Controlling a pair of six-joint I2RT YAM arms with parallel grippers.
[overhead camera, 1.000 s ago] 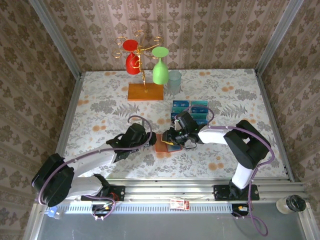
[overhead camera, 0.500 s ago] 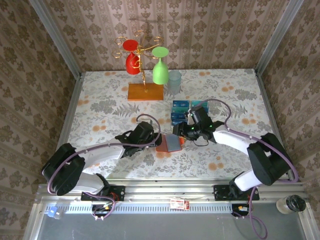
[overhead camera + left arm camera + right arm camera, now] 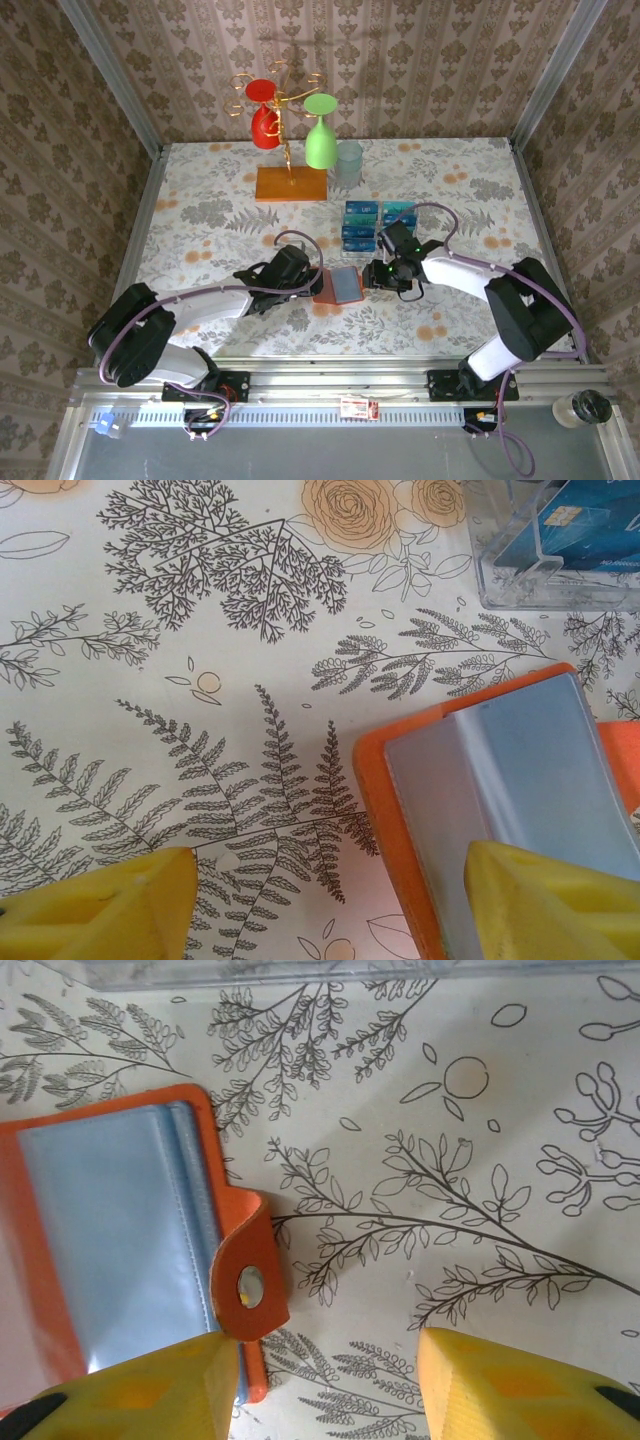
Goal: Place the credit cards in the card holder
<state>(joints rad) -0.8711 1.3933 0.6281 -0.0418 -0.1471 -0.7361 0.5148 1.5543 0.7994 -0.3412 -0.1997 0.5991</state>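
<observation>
Lying open: small orange-red folding card holder (image 3: 338, 285), grey-blue pockets up, flat on the flowery worktop (image 3: 200, 220), middle of the frame, ready for cards.
Left tool (image 3: 330, 910): spread wide, holding nothing; one finger (image 3: 550, 900) is over the holder, maybe to keep it flat.
Right tool (image 3: 325, 1390): partly open, empty, by the snap tab (image 3: 250, 1285).
Blue and teal credit cards (image 3: 362, 210): standing in the clear plastic rack (image 3: 510, 575), just above the holder.

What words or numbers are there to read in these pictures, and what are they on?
Nothing can be read.
Cards in the clear rack: a chip shows; any print is too blurred to read.
Red and white sticker on the front rail: too small to read.
Wallet: no words; its snap is plain.
</observation>
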